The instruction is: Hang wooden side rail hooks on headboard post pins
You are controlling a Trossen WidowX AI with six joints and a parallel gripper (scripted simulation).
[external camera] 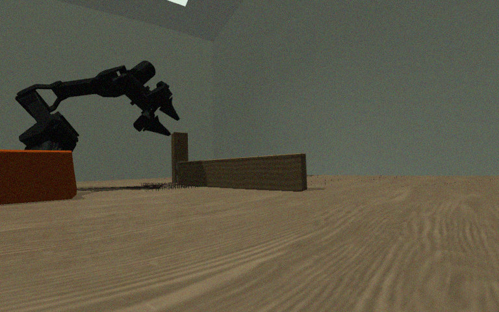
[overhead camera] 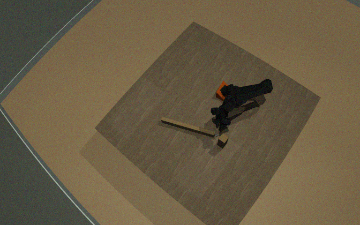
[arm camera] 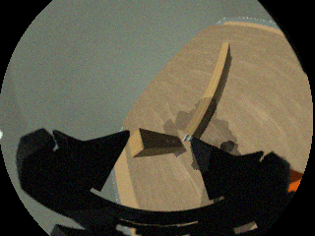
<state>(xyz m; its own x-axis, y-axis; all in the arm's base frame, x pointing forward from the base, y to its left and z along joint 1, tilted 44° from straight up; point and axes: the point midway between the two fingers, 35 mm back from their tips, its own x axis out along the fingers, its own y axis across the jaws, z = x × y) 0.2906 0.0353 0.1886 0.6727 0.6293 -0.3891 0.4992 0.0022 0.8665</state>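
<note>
The wooden side rail stands on its long narrow edge on the table. The steel hooks at its near end point toward the post and appear just outside it. The upright headboard post stands beside that end, taller than the rail. Small marks show faintly on its dark face in the wrist view; pins and slot are not clear. My gripper is open and empty, tilted downward, above the post's height in the exterior view.
An orange block-like object stands near the arm, away from the post. The arm's shadow falls across the rail's hook end. The table's edges lie well beyond the rail and post in the top view.
</note>
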